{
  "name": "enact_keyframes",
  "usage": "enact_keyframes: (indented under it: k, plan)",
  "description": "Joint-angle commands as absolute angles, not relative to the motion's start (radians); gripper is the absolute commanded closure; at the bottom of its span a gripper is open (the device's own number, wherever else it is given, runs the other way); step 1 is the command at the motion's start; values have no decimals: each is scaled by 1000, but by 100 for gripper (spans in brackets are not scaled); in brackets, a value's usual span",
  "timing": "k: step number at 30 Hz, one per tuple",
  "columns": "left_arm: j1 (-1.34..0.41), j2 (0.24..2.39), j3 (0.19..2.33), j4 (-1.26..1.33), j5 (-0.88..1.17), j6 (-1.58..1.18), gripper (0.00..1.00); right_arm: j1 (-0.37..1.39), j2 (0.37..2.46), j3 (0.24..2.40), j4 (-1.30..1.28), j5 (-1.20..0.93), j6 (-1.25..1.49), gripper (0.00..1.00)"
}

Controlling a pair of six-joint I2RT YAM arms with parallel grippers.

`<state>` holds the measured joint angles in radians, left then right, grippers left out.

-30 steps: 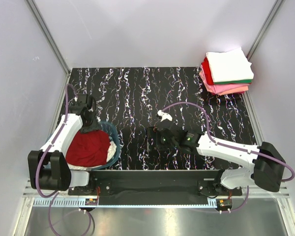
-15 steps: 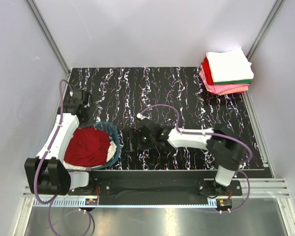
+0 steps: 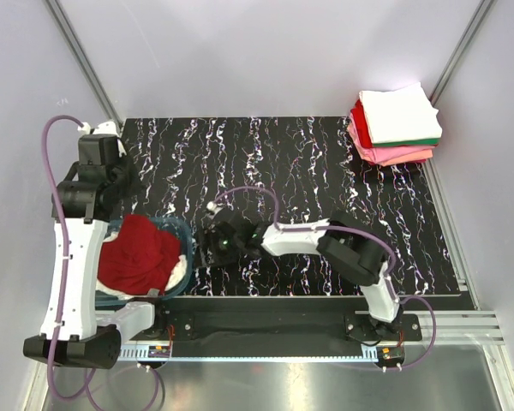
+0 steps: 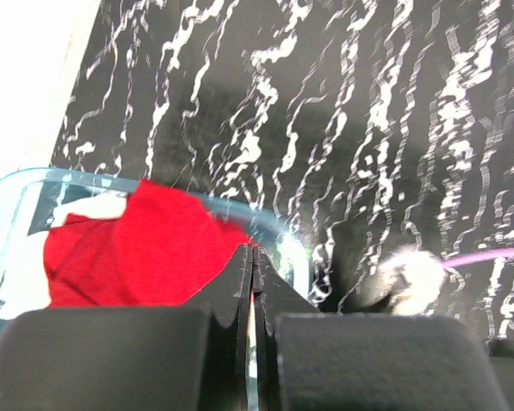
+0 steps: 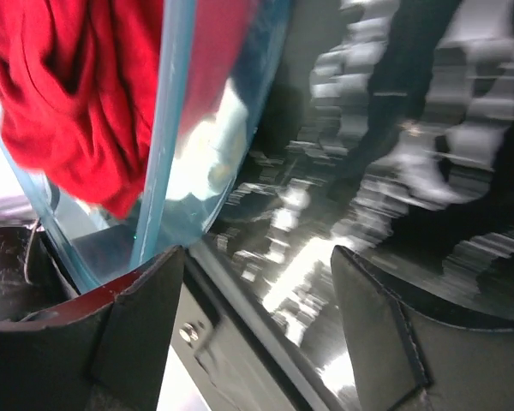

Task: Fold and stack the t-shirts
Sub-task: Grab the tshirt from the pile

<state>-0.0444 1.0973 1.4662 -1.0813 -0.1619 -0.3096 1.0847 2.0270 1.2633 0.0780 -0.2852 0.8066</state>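
Overhead, red shirt [image 3: 139,255]: I see it bunched in a loose heap, plain deep red, filling the tub at the near left of the table [image 3: 325,171].
Overhead, tub [image 3: 191,233]: teal plastic, its rim showing round the right side of the heap. A white cloth [image 3: 179,271] peeks out under the red at the near right.
Overhead, stack [image 3: 397,125]: folded shirts at the far right corner, white on top, then a green edge, with red and pink below.
Overhead, left gripper [image 3: 118,185]: held just past the tub's far left side. From up here I cannot tell how its jaws stand.
Overhead, right gripper [image 3: 203,249]: stretched out to the left, just beside the tub's right wall.
Left wrist, fingers [image 4: 197,342]: pressed together with only a thin seam between them. I cannot tell whether any cloth is nipped at the tips.
Left wrist, tub: the clear teal rim curves below the camera. The red shirt lies inside, with a patch of white at its left.
Left wrist, table: black with white marbling, beyond the rim.
Right wrist, fingers: spread wide with nothing between them, the tub's wall just past the left one.
Right wrist, tub: see-through teal wall with the red shirt in folds behind it and white cloth lower down.
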Motion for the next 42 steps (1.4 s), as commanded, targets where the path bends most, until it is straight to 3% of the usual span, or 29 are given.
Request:
enact_keyframes:
  k: [1, 3, 4, 5, 7, 9, 13, 24, 28, 31, 32, 35, 42]
  plan:
    - [-38, 1106, 1552, -1127, -118, -287, 100, 1178, 2091, 1394, 172, -328, 845, 24]
    - [-38, 1121, 1548, -1143, -136, -268, 100, 1195, 2131, 1448, 147, -319, 851, 24]
    - [-38, 1127, 1534, -1146, -156, -265, 92, 1195, 2137, 1453, 144, -318, 854, 23]
    - [-38, 1129, 1510, -1146, -179, -264, 66, 1193, 2128, 1453, 134, -302, 845, 22]
    - [-38, 1123, 1402, -1131, -251, -268, 41, 1181, 2100, 1437, 63, -237, 825, 17]
    - [-38, 1109, 1282, -1074, -287, -275, 22, 1167, 2042, 1387, 29, -204, 808, 13]
    - [-12, 1152, 1148, -990, -261, -284, 16, 1123, 1892, 1261, 29, -150, 801, 9]
    - [34, 1380, 1123, -922, -255, -298, 23, 1075, 1628, 1019, 26, -64, 781, 6]
    - [58, 1419, 1069, -878, -281, -304, 32, 1065, 1554, 976, 18, -52, 779, 6]
    - [75, 1424, 1029, -851, -271, -304, 55, 1062, 1510, 937, 18, -38, 781, 6]
    - [78, 1427, 1028, -848, -278, -310, 78, 1058, 1500, 921, 18, -35, 781, 5]
    - [80, 1413, 1026, -851, -288, -313, 99, 1049, 1482, 897, 15, -31, 782, 5]
    - [80, 1312, 1175, -955, -264, -322, 100, 1035, 1471, 890, 5, -29, 782, 5]
